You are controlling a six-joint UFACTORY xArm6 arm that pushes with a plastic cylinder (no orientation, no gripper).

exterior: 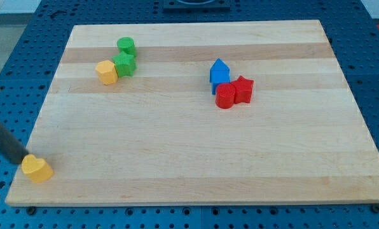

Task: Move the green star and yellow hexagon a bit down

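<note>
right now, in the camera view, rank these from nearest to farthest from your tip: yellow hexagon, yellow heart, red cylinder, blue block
My tip sits at the board's lower-left corner.
1. Yellow heart: touching or almost touching my tip, just to its right.
2. Yellow hexagon: toward the view's upper left, beside the green star.
3. Red cylinder: right of centre.
4. Blue block: just above the red cylinder, slightly farther.

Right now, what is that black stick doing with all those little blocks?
The stick is my rod. My tip sits at the view's bottom left, right against a yellow heart-shaped block. My job is to slide the green star and the yellow hexagon a bit down, but they sit far off near the view's top left, huddled with a green cylinder. Two blue blocks and two red blocks sit right of the middle.
</note>
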